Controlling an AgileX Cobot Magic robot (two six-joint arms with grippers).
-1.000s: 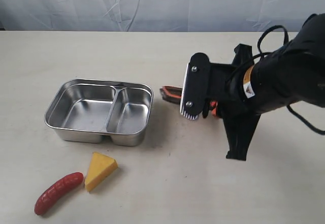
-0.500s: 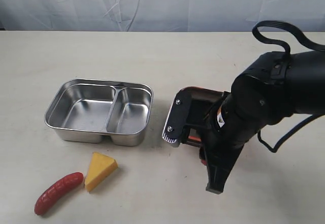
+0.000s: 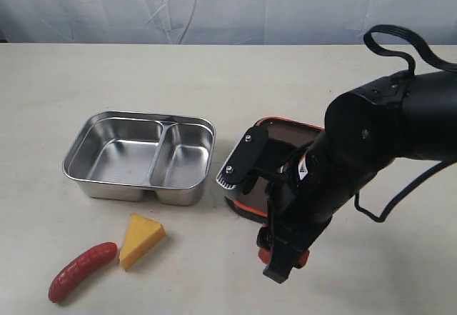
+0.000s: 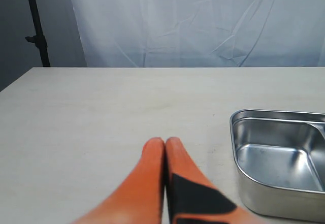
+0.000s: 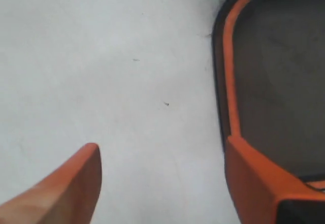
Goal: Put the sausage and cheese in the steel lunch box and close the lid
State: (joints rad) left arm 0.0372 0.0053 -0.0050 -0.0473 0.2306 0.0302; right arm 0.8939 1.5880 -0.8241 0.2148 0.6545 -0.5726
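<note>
The steel lunch box (image 3: 139,156) stands open and empty at the left; its corner also shows in the left wrist view (image 4: 279,158). The cheese (image 3: 141,238) and the sausage (image 3: 82,271) lie on the table in front of it, side by side. The lid (image 3: 285,133) lies orange rim up to the right of the box, half hidden by the right arm. My right gripper (image 3: 283,256) (image 5: 162,155) is open, low at the lid's (image 5: 277,76) near edge, with one finger over the rim and one over bare table. My left gripper (image 4: 165,142) is shut and empty, left of the box.
The beige table (image 3: 214,79) carries everything, and a pale curtain (image 3: 214,4) hangs behind it. The bulky black right arm (image 3: 371,151) and its cable cover the right half of the scene. A dark stand pole (image 4: 38,26) rises beyond the table's far corner.
The right arm has set down the lid it held, swung toward the table's near edge and lowered, tilting downward. More of the lid's far part now shows. Box, cheese and sausage have not moved.
</note>
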